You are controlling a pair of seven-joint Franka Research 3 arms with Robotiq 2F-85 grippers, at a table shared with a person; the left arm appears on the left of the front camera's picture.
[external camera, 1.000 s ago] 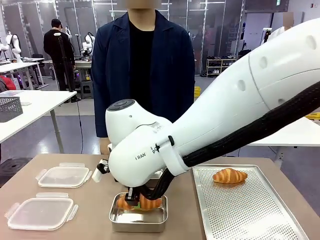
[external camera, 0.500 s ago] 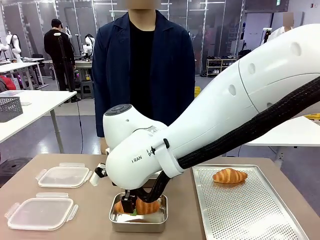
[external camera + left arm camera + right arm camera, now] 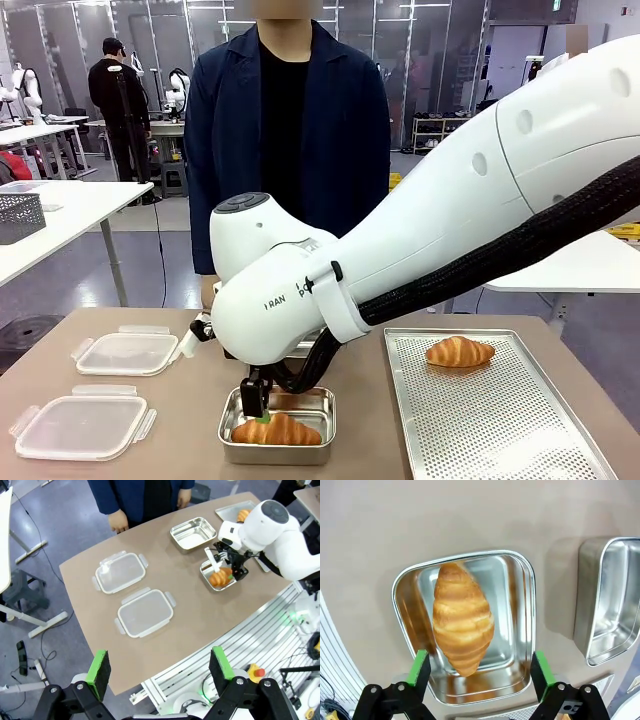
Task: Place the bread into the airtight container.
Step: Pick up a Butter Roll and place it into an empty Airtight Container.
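A golden croissant, the bread (image 3: 277,431) (image 3: 463,618), lies loose inside a small steel airtight container (image 3: 232,449) (image 3: 465,556) near the table's front edge. My right gripper (image 3: 258,401) (image 3: 480,669) hangs open just above it, green pads spread to either side, touching nothing. The same bread (image 3: 220,576) shows from far off in the left wrist view, under the right arm. My left gripper (image 3: 159,666) is open and empty, high above the table's near edge.
A second croissant (image 3: 459,351) rests on a perforated metal tray (image 3: 490,420) at the right. Another steel container (image 3: 610,600) (image 3: 192,533) sits just beyond the first. Two clear plastic lids (image 3: 127,352) (image 3: 82,427) lie at the left. A person stands at the far side.
My right gripper has opened and let go of the croissant, which now lies flat in the container. The gripper has risen slightly.
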